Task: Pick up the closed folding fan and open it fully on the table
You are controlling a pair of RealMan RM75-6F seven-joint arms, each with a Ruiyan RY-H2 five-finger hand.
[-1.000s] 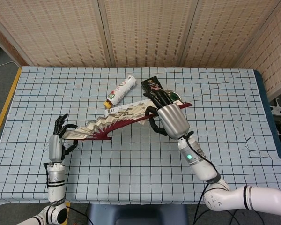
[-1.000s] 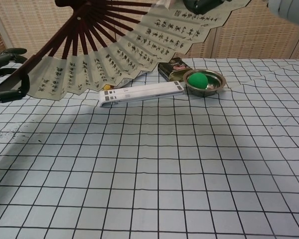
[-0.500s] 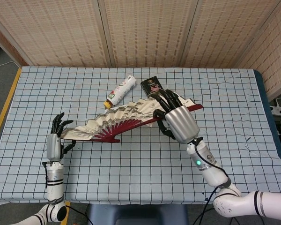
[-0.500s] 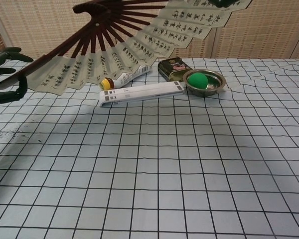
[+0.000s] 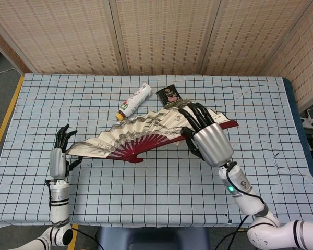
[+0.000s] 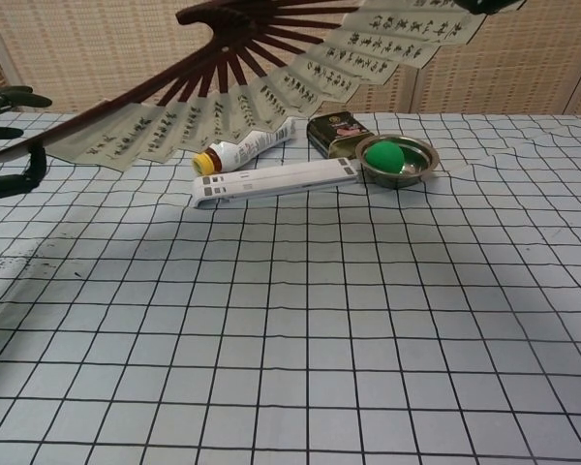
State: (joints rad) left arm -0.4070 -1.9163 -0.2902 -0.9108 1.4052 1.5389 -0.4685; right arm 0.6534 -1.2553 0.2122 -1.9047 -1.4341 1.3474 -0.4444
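The folding fan (image 5: 146, 130), with dark red ribs and beige paper bearing calligraphy, is spread wide and held in the air above the checked table (image 5: 156, 192). My right hand (image 5: 208, 138) grips its right guard stick, fingers laid over the paper. My left hand (image 5: 57, 156) is at the fan's left tip. In the chest view the left guard's end passes between the thumb and fingers of the left hand (image 6: 5, 136), and the fan (image 6: 271, 87) arches across the top. Only the fingertips of the right hand (image 6: 484, 5) show there.
Behind and under the fan lie a white bottle with a yellow cap (image 6: 242, 150), a long white case (image 6: 276, 181), a dark tin (image 6: 337, 134) and a metal bowl holding a green ball (image 6: 397, 160). Woven screens stand behind the table.
My right hand has carried its guard stick to the right and nearer the front, spreading the fan wider. My left hand has slid a little left.
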